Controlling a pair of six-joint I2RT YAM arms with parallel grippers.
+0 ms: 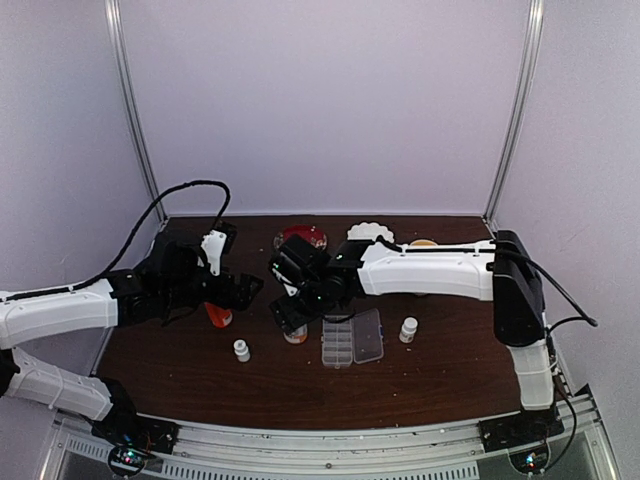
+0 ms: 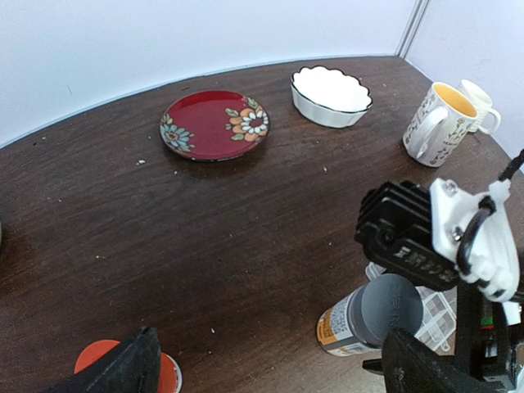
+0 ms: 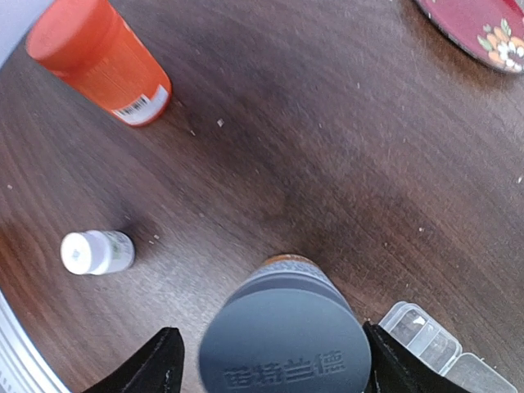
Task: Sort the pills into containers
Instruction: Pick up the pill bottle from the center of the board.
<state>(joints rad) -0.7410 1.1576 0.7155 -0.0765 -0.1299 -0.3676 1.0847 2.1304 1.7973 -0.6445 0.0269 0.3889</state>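
**A:** Overhead: the clear pill box (image 1: 352,338) lies lid-open on the bench (image 1: 440,380), just right of the grey-capped bottle (image 1: 295,333).

**B:** Left wrist cam: left fingers (image 2: 123,372) spread wide, orange-red bottle (image 2: 92,355) beside one.

**A:** Right wrist: right fingers (image 3: 160,364) straddle the grey-capped bottle's top. Gripping or not, can't tell. Pills? Too tiny to spot.

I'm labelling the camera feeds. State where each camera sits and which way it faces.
Top external: above and behind the bases, looking down on the dark wooden table; both white arms show.
Left wrist: low, facing the back wall across the red floral plate; its black fingers fill the bottom corners.
Right wrist: looking down on the grey-capped orange-labelled bottle, between its own fingers.
Shared: that bottle, in both wrist views.
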